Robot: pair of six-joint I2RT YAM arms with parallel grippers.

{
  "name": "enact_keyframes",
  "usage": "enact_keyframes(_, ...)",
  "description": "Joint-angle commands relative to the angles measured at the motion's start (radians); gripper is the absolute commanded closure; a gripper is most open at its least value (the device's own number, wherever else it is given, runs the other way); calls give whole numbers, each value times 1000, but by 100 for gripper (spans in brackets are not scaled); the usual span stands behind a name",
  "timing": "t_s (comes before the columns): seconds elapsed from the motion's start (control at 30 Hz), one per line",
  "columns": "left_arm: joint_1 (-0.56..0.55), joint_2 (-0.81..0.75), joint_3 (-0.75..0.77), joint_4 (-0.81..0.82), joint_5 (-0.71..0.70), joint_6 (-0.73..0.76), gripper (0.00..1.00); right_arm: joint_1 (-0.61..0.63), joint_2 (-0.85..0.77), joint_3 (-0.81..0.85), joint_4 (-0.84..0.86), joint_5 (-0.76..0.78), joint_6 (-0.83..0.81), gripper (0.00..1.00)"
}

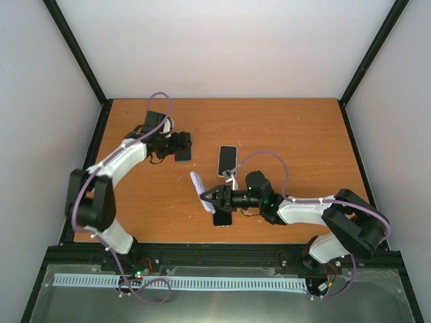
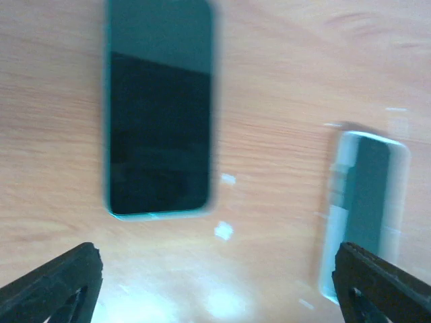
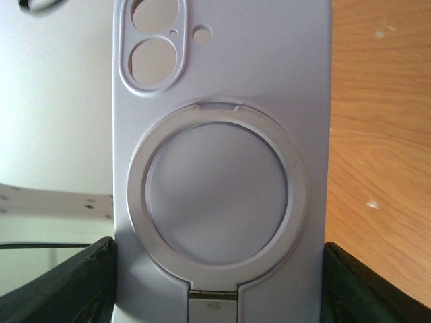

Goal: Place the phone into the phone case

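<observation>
Smooth wood-grain table (image 1: 289,134) with a soft sheen, matt pale lilac plastic phone case (image 3: 222,81), its ring (image 3: 137,195) greyish metal, phone (image 2: 158,114) with glossy dark glass face catching reflections, plain matt white walls (image 1: 222,47)

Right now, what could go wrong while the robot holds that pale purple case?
1. The right gripper pinches the phone case only by its side edges, held up in the air, so it might slip or twist.
2. Three phones lie about: the dark phone by the open left gripper, a pale-edged phone, and another phone under the right arm. The robot could pick one that doesn't fit.
</observation>
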Motion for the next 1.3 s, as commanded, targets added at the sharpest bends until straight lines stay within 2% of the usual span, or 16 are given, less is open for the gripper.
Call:
enact_keyframes(0.0,6,-229,-105,63,310,-61,12,5,4,-43,334,-19,146,39)
enact_keyframes(0.07,7,-328,-189,129,422,-105,17,5,13,-59,446,-10,213,40)
enact_keyframes(0.2,6,-493,-334,251,553,-227,26,5,26,-86,658,29,299,41)
enact_keyframes(0.43,4,-632,-496,505,713,-414,37,5,-3,-80,643,58,303,41)
enact_keyframes(0.67,0,-622,-561,646,774,-500,43,8,-36,-61,582,65,282,40)
enact_keyframes(0.77,-2,-622,-581,657,770,-511,47,10,-40,-56,562,67,273,40)
enact_keyframes(1.13,-30,-593,-648,786,743,-597,55,28,23,-31,628,59,303,40)
enact_keyframes(1.23,-59,-559,-650,833,737,-619,61,34,51,-29,661,56,317,40)
enact_keyframes(1.27,-64,-550,-648,837,738,-620,67,35,59,-31,673,57,321,40)
